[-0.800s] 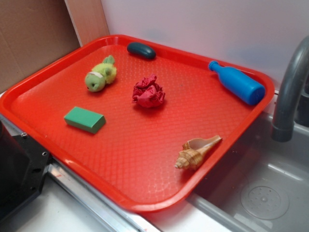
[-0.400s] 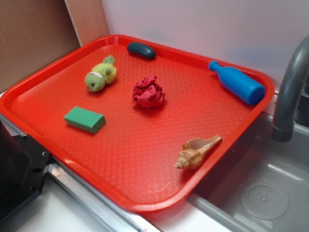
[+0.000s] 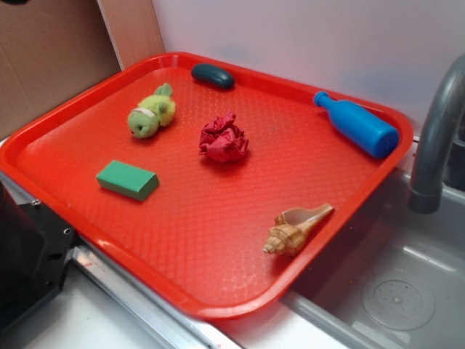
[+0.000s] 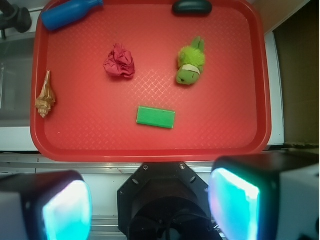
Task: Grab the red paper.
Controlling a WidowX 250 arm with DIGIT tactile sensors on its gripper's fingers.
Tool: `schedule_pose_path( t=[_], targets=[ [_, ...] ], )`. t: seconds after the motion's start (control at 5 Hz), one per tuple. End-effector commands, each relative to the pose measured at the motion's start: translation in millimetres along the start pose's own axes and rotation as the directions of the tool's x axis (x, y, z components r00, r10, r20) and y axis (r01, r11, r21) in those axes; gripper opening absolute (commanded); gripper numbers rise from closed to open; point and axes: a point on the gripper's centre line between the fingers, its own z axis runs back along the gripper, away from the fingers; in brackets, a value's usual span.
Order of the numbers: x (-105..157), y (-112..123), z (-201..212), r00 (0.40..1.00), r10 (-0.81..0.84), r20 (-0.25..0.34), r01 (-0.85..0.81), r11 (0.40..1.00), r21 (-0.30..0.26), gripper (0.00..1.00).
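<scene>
The paper (image 3: 223,138), a crumpled dark crimson wad, is seen lying near the middle of the red tray (image 3: 218,240), slightly toward its far edge in the exterior view, and nothing is touching it. In the wrist view it (image 4: 119,61) is found in the upper left part of the tray (image 4: 100,140).

5 other things are spread over the tray, all well apart from the paper. A green plush toy (image 3: 152,113) is placed to its left in the exterior view, and a green block (image 3: 128,179) is laid flat nearer the front left. A dark oval piece (image 3: 213,75) is set against the far rim. A blue bottle (image 3: 357,124) is laid on its side in the far right corner, with its neck pointed left along the far rim. A shell (image 3: 296,229) is laid close to the right-hand rim. A grey faucet (image 3: 436,138) is seen beside the tray, over a sink (image 3: 392,291).

The gripper (image 4: 150,210) is shown only in the wrist view, held above the tray's near edge, well apart from the paper. Its 2 fingers (image 4: 65,212) are spread wide, with nothing held between them. A black base (image 4: 162,200) is seen below, between the fingers.
</scene>
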Motion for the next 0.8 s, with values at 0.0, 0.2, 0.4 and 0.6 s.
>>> schedule_pose_path(
  t=[0.0, 0.2, 0.4, 0.6],
  targets=[
    [48.3, -10.7, -41.7, 0.967, -0.250, 0.038, 0.249, 0.968, 0.031, 1.00],
    [90.3, -28.9, -86.6, 0.876, -0.481, 0.029, 0.481, 0.877, 0.019, 1.00],
    [99.9, -52.5, -117.5, 0.732, -0.682, 0.018, 0.682, 0.731, -0.014, 1.00],
    [95.4, -64.1, -150.5, 0.611, -0.791, -0.020, 0.789, 0.612, -0.053, 1.00]
  ],
)
